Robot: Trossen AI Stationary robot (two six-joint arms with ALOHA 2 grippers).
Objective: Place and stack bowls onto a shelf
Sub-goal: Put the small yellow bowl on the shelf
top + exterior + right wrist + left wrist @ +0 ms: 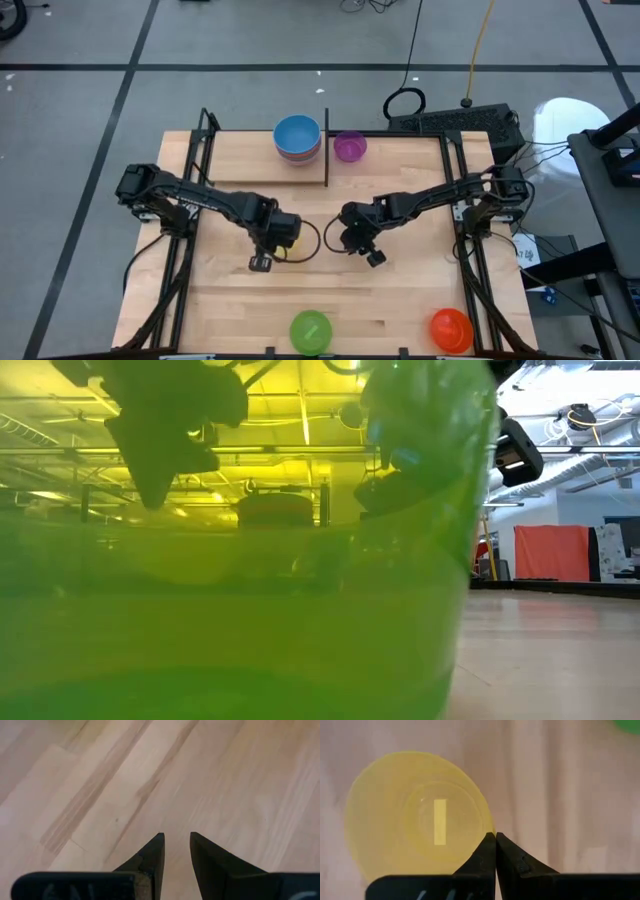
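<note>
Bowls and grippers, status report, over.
Left gripper shut on yellow bowl rim, mid-table. Right gripper open, empty. Stack with blue bowl on top, purple bowl beside shelf.

Light-wood tabletop [400, 300]; black keyboard [455, 122] behind it; orange panel [551, 552] across room.

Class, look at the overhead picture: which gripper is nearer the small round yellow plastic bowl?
Left. The left gripper, shut, is at the yellow bowl, pinching its rim; the right gripper hangs apart over bare table.
</note>
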